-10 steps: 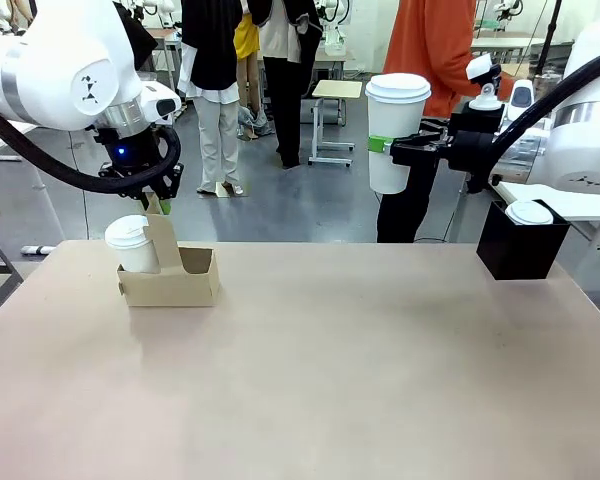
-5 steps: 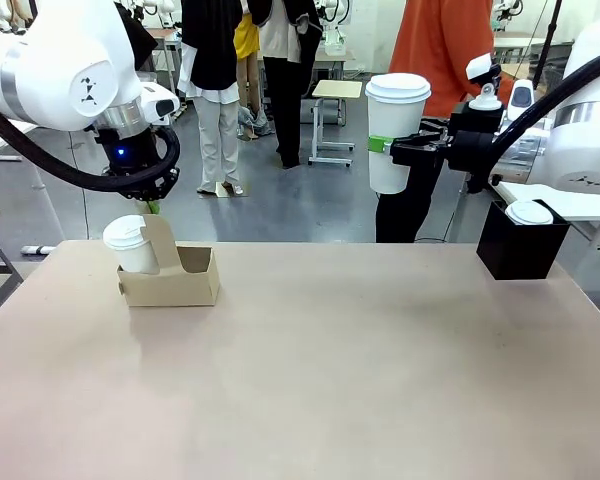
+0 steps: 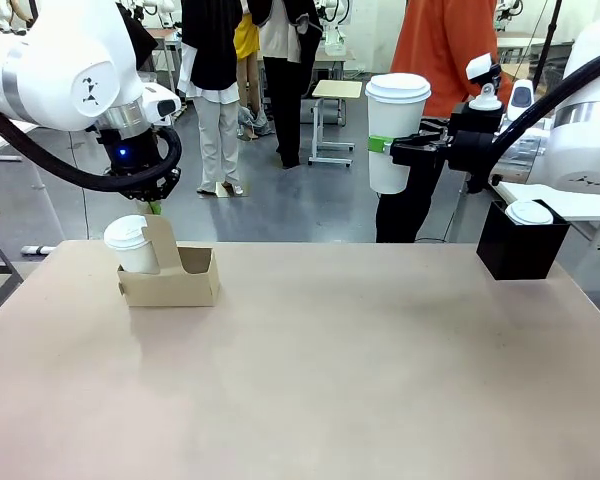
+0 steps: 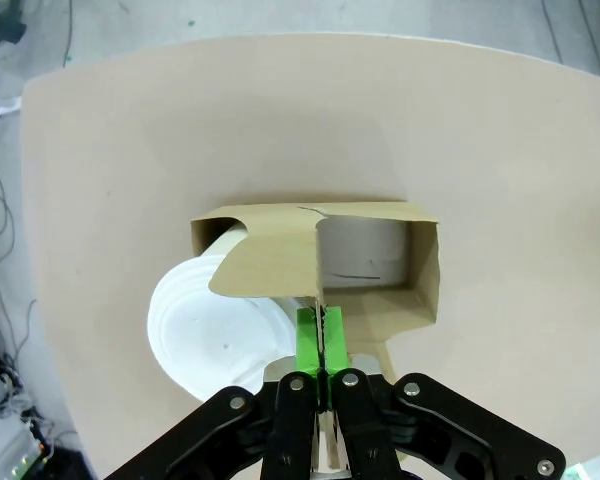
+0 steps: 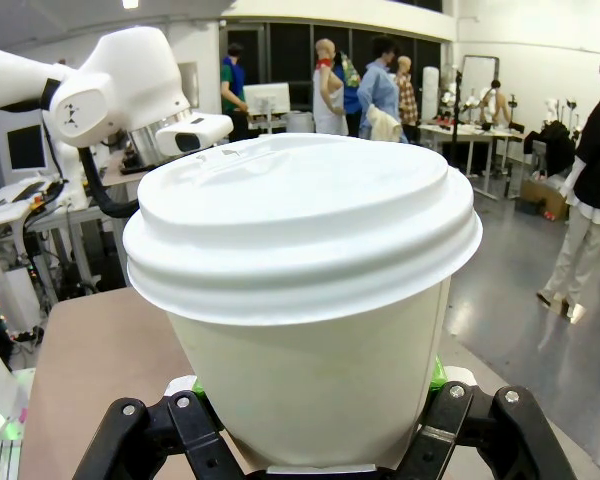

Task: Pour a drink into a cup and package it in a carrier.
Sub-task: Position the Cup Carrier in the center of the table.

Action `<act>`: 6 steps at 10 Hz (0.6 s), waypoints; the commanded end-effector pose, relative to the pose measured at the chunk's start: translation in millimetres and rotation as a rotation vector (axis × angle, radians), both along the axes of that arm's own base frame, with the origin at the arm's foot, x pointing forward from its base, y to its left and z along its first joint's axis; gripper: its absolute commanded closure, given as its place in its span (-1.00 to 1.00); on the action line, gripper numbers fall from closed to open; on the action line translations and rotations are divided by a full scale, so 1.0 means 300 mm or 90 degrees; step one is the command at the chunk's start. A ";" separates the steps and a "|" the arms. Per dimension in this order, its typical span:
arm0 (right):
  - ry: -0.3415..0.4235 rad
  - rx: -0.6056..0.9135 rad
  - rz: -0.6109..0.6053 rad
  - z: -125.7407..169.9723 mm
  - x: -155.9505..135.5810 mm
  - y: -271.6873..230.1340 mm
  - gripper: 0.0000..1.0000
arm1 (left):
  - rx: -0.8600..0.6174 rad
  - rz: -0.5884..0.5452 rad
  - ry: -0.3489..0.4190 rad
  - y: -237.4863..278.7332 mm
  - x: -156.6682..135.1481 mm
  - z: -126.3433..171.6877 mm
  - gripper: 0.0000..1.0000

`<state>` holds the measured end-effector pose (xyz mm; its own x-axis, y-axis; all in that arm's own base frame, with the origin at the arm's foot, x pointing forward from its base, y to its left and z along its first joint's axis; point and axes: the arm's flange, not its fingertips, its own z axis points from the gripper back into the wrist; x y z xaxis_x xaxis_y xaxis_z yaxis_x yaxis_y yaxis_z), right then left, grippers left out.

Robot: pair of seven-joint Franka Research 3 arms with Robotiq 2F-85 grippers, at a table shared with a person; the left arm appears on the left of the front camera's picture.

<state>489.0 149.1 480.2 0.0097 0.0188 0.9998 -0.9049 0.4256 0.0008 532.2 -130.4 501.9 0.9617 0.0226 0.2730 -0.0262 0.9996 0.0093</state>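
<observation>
The left gripper (image 4: 321, 345) has its green pads pinched almost flat together on the carrier (image 4: 280, 250) handle; over the last second it has edged only slightly, nudging the slotted cup (image 3: 130, 243) a touch; the carrier rests on the table (image 3: 330, 380), far left, one slot empty; that wrist points down at a slight tilt. The right gripper (image 3: 398, 150) stays clamped round the held cup (image 3: 395, 110), lidded, upright, high above the table, forearm level; seating it probably remains.
</observation>
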 end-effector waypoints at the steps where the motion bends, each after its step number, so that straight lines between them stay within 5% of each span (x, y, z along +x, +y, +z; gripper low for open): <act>1: -0.012 -0.008 -0.007 0.011 -0.005 0.006 -0.60 | 0.013 0.074 -0.008 -0.010 -0.063 0.083 0.96; 6: -0.012 -0.008 -0.007 0.011 -0.005 0.006 -0.60 | -0.025 0.083 -0.033 -0.296 -0.367 0.295 0.96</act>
<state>488.6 148.9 481.3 0.0075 0.0188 0.9998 -0.9047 0.4260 -0.0012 438.1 -204.6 592.3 0.9373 0.1393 0.3194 -0.1426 0.9897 -0.0131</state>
